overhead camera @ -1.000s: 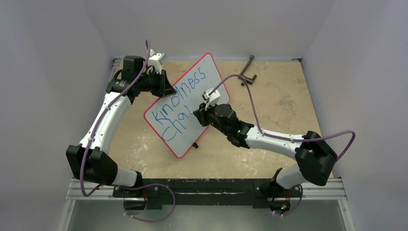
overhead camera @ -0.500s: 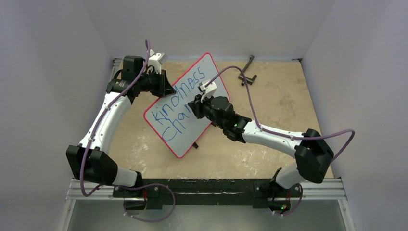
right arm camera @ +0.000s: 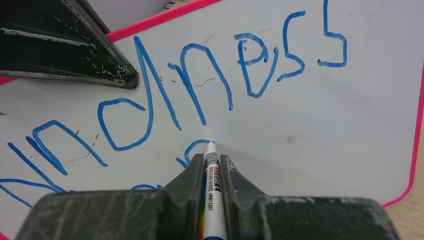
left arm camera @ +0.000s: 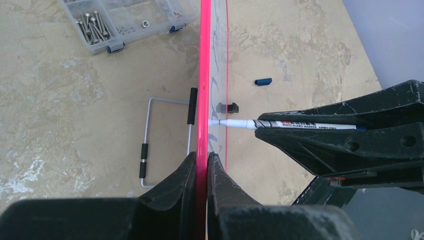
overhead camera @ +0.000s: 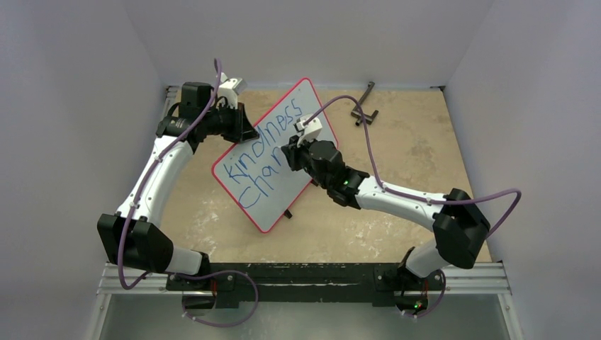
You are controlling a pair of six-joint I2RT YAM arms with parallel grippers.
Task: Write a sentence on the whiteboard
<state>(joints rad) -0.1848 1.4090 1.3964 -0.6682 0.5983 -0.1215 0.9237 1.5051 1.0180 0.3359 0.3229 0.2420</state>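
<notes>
Two things sit at the back of the whiteboard (left arm camera: 202,75): a clear box (left arm camera: 125,22) with screws (left arm camera: 92,30) in its compartments, and a wire stand (left arm camera: 150,145) just beside the rim. A blue cap (left arm camera: 263,81) lies on the tabletop (left arm camera: 300,45) on the writing side. Left jaws clamp the red rim, and the board stands on edge mid-tabletop. Right jaws are clamped on a marker (right arm camera: 211,170), its tip touching the board at the end of the sentence (right arm camera: 200,85), which so far reads "Kindness cha", with the next letter partly drawn.

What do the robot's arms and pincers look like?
The left arm and right arm have white link shells, bulky black joint housings and a purple cable looping alongside each. The left pincer and right pincer have black wedge-shaped fingers, scuffed with pale scratches.
</notes>
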